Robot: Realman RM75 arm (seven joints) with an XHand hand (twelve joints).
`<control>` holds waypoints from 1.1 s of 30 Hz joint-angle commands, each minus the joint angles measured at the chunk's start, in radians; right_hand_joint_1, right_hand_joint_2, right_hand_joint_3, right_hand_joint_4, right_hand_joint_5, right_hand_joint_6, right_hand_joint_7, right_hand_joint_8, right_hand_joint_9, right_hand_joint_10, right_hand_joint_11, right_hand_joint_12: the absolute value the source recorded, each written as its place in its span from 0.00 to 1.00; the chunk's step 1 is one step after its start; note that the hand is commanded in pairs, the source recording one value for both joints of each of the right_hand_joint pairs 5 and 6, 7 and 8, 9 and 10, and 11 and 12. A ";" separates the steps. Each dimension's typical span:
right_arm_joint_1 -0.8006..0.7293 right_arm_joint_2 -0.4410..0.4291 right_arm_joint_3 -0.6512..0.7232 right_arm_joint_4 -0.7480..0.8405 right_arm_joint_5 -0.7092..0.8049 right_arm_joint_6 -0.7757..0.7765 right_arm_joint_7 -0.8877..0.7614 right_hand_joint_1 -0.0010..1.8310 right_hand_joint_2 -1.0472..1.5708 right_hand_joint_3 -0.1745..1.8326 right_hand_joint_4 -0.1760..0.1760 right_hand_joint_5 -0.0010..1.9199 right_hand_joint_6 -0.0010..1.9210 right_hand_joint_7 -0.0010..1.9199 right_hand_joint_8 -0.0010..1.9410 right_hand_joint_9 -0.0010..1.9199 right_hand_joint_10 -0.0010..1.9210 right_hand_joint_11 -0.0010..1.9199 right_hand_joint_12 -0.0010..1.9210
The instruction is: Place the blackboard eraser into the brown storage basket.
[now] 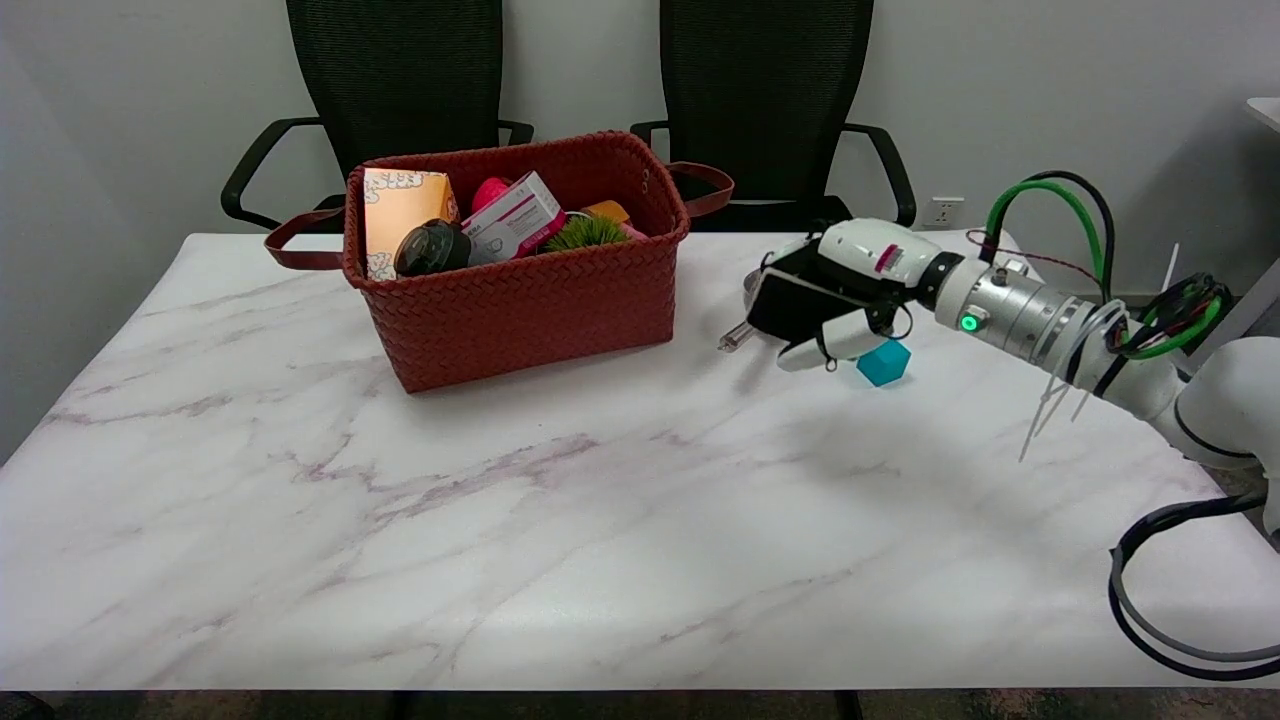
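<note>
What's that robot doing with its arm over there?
The robot hand on the right arm is holding a black blackboard eraser up off the marble table. It's to the right of the brown storage basket, which is already full of stuff. A little teal cube sits on the table below the hand.

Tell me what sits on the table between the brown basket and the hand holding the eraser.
In the head view, mostly bare marble table lies between the brown basket and the right hand gripping the black eraser. The metal utensil's handle tip pokes out beside the hand.
</note>
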 commanded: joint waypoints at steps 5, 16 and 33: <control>0.179 -0.060 -0.190 0.005 0.052 0.253 -0.003 0.54 0.83 0.00 0.50 0.44 0.44 0.77 0.76 0.76 0.76 0.91 0.91; 0.320 -0.071 -0.333 -0.010 0.050 0.379 -0.025 0.54 0.84 0.00 0.50 0.43 0.43 0.77 0.76 0.75 0.75 0.90 0.90; 0.517 -0.313 -0.440 -0.152 0.050 0.437 -0.304 0.53 0.83 0.00 0.50 0.44 0.44 0.78 0.77 0.73 0.73 0.87 0.87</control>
